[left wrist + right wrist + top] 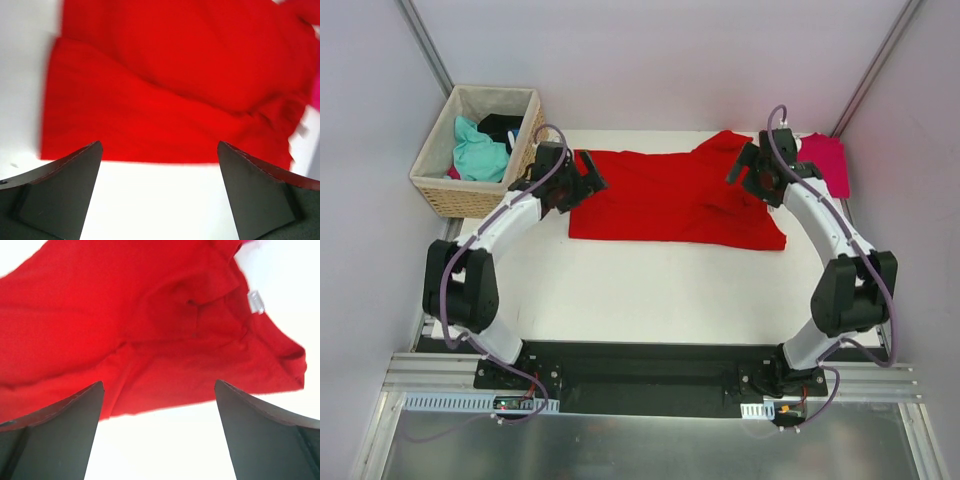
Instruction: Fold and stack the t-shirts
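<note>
From above, we see the red t-shirt (pixel 670 200) spread flat across the far half of the white tabletop (pixel 650 290), its long side running left to right. The magenta-pink t-shirt (pixel 826 160) lies at the far right corner, just beside the red one and partly behind the right arm. The left claw (pixel 592 172) hangs at the red shirt's left edge and the right claw (pixel 740 165) at its upper right part. Neither touches the cloth. A wicker basket (pixel 445 195) stands off the far left corner, with teal cloth (pixel 478 152) and something dark inside.

In the left wrist view, the left claw (pixel 159 146) stands wide apart with nothing between its fingers. The red t-shirt (pixel 175 90) fills the frame beyond them, with a soft fold running across it, and bare tabletop (pixel 160 200) lies below.

In the right wrist view, the right claw (pixel 159 385) is likewise spread wide and empty. The red t-shirt (pixel 150 325) lies rumpled beyond it, and its small white neck label (pixel 255 301) shows at upper right.
</note>
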You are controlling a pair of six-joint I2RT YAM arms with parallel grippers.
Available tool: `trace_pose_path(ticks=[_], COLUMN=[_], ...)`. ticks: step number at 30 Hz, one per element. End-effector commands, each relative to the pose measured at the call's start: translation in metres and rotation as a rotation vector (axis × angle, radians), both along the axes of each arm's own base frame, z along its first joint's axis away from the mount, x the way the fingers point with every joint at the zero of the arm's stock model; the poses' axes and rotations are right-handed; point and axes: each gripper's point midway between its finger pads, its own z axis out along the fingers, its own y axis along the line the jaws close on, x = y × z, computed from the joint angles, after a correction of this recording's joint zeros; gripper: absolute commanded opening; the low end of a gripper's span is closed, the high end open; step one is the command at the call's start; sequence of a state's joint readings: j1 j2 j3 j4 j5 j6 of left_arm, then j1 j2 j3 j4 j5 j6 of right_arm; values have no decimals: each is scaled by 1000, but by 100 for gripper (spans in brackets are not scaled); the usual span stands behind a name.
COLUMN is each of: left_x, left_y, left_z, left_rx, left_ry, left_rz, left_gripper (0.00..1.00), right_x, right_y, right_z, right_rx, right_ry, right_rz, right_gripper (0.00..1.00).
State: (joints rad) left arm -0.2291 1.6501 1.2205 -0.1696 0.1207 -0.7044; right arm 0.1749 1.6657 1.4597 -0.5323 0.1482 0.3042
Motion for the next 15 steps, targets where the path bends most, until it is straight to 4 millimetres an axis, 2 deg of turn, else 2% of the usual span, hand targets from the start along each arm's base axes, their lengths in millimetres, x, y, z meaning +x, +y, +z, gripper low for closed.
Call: trace_pose_path(ticks=[1, 4, 7, 10, 15], left_x=[-35, -46, -44, -32, -10], left_y=[-31, -32, -27, -22, -14], left_z=[8, -9, -26, -36, -55], left_rx=[-31, -16, 22, 54, 62], left_ry=[-7, 31, 43, 44, 67], left_rz=[-101, -99, -89, -74, -46], left_gripper=[99, 99, 99, 99, 99], right_x=[-32, -38, -40, -36, -23], right_y=[-3, -10, -18, -22, -29], right_z=[-23, -39, -58, -72, -83], right_rx=[-63, -84, -77, -58, -38], right_ry=[45, 64, 95, 124, 141], right_rz=[-4, -28, -47, -44, -54], right_gripper=[96, 96, 96, 96, 96])
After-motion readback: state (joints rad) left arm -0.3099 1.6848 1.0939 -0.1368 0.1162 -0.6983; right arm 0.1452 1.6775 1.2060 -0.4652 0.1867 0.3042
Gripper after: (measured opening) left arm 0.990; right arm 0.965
